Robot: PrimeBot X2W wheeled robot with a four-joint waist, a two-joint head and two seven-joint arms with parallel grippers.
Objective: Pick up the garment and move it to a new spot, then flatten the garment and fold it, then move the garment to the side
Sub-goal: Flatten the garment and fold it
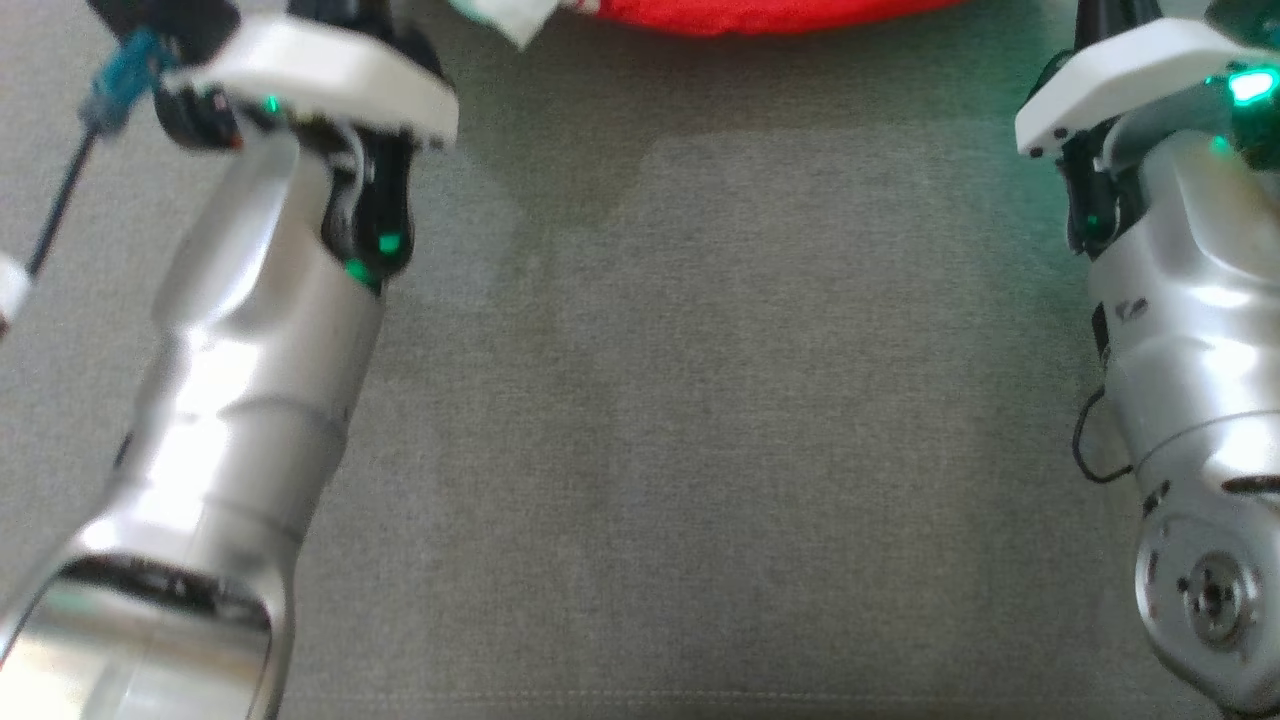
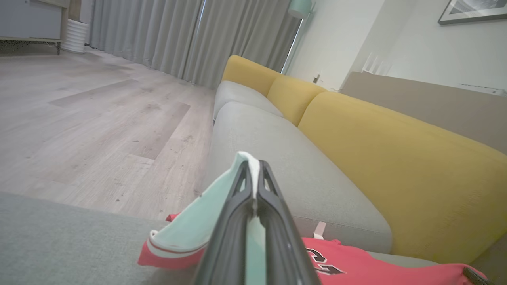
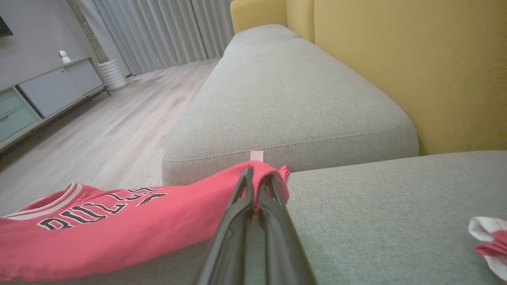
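Observation:
The garment [image 3: 119, 221] is a red jersey with black-and-white lettering, a striped white trim and a pale sleeve. It hangs stretched low over the grey sofa seat [image 1: 700, 400]. In the right wrist view my right gripper [image 3: 257, 176] is shut on a fold of its red cloth. My left gripper [image 2: 255, 166] is shut on a pale edge of the garment [image 2: 186, 229], which drapes down to the left of the fingers. In the head view the garment [image 1: 770, 12] shows as a red strip at the top edge, between my two forearms.
Yellow back cushions [image 2: 396, 166] stand behind the grey seats. A second grey seat cushion [image 3: 285, 103] adjoins this one, across a seam. Wooden floor [image 2: 79, 118], grey curtains and a low cabinet [image 3: 43, 95] lie beyond the sofa's front. A red-and-white bit of cloth [image 3: 489, 237] lies on the seat.

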